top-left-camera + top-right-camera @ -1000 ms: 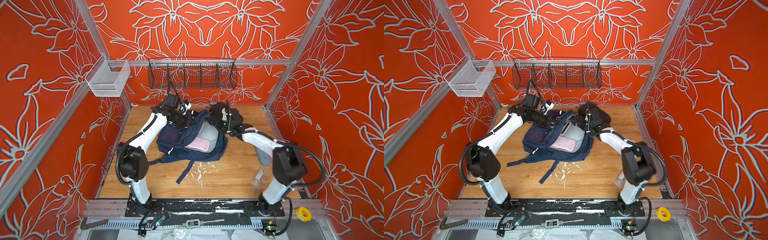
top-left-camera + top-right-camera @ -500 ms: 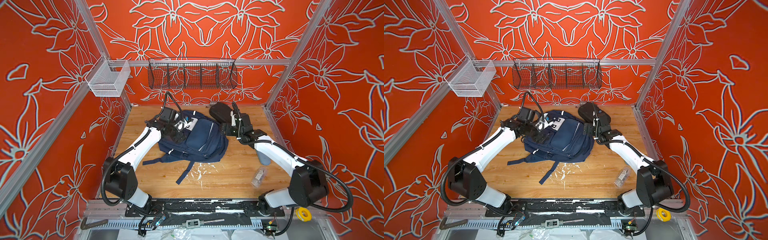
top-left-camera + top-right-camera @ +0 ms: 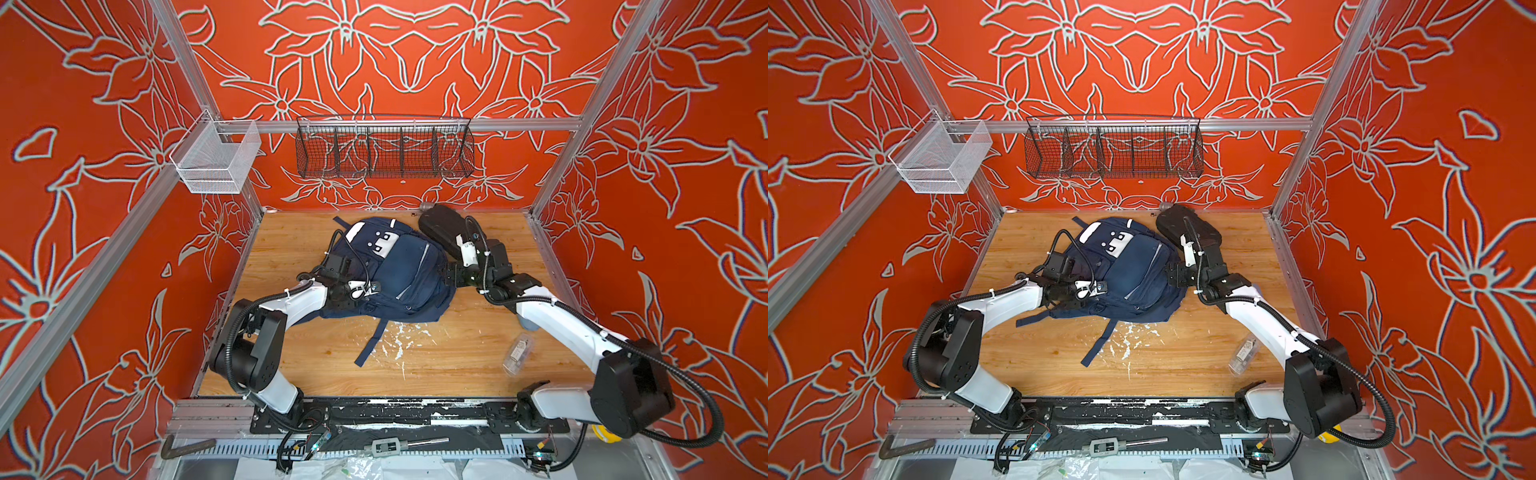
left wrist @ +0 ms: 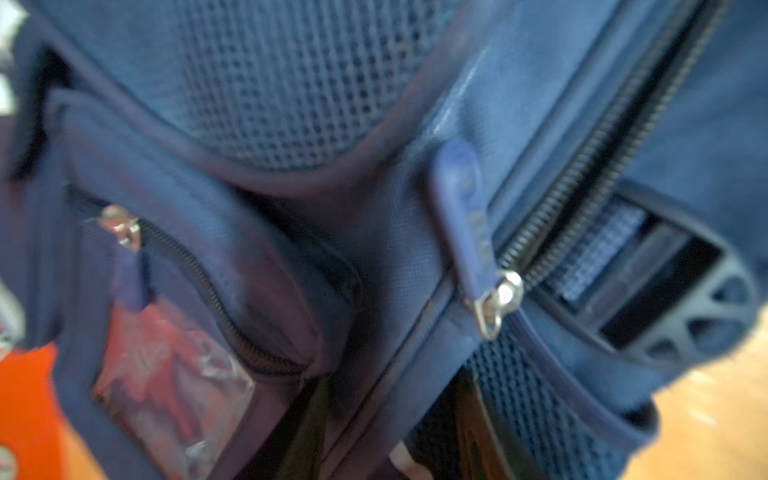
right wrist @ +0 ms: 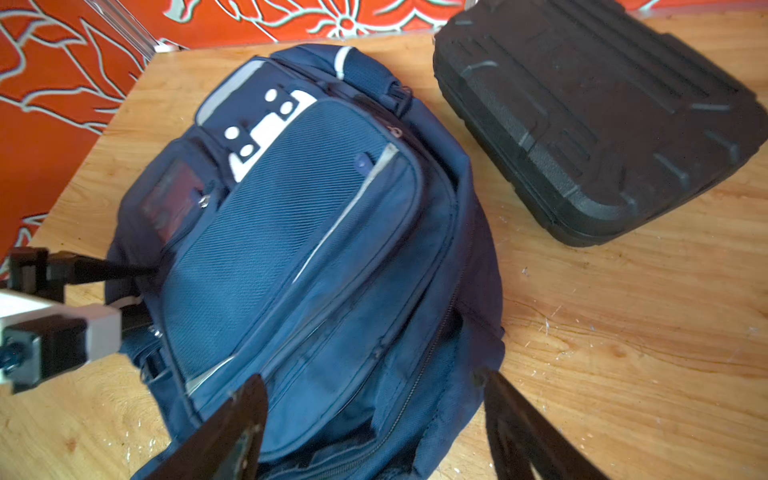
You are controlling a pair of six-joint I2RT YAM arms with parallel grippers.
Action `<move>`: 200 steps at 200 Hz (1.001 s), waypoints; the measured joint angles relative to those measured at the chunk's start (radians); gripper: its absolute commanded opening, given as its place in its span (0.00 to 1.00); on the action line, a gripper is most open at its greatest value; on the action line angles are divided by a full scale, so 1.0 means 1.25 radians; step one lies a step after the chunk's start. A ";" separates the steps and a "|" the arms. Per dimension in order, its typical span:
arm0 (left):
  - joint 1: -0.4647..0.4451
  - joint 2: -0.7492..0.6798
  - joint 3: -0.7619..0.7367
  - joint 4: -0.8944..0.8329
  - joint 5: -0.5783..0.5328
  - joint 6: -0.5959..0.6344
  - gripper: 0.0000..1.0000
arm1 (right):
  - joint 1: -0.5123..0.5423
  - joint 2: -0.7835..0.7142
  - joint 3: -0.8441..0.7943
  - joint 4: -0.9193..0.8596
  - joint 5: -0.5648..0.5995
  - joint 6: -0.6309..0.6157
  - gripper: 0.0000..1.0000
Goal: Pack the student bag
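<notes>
The student bag (image 3: 395,270) (image 3: 1129,266) (image 5: 311,249) lies front up on the wooden table, its flap down, navy with a white dotted patch. My left gripper (image 3: 368,286) (image 3: 1096,286) (image 4: 386,415) is at the bag's left side. A seam of the bag runs between its dark fingers (image 4: 449,415), too blurred to show a pinch. A metal zip pull (image 4: 496,299) sits just ahead of it. My right gripper (image 3: 451,274) (image 3: 1173,274) (image 5: 374,395) is open at the bag's right side, its fingers (image 5: 245,415) wide apart over the edge.
A black hard case (image 3: 440,226) (image 3: 1183,226) (image 5: 590,120) lies behind the right gripper near the back wall. A clear plastic pack (image 3: 517,353) lies front right. A bag strap (image 3: 372,345) trails forward. A white mesh bin (image 3: 216,162) and a black wire basket (image 3: 384,149) hang on the walls.
The bag was held open at its top with a pink thing showing inside. Its flap has since dropped flat. Both grippers have let go and drawn down to the bag's sides.
</notes>
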 measured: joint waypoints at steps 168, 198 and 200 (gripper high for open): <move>-0.106 -0.030 0.225 -0.293 0.098 -0.428 0.00 | 0.005 0.114 -0.060 0.014 -0.061 0.164 0.65; -0.143 -0.031 0.222 -0.346 0.107 -0.521 0.00 | 0.000 0.245 0.034 -0.014 -0.058 0.170 0.63; -0.144 -0.031 0.221 -0.346 0.107 -0.525 0.00 | -0.001 0.253 0.043 -0.014 -0.058 0.170 0.63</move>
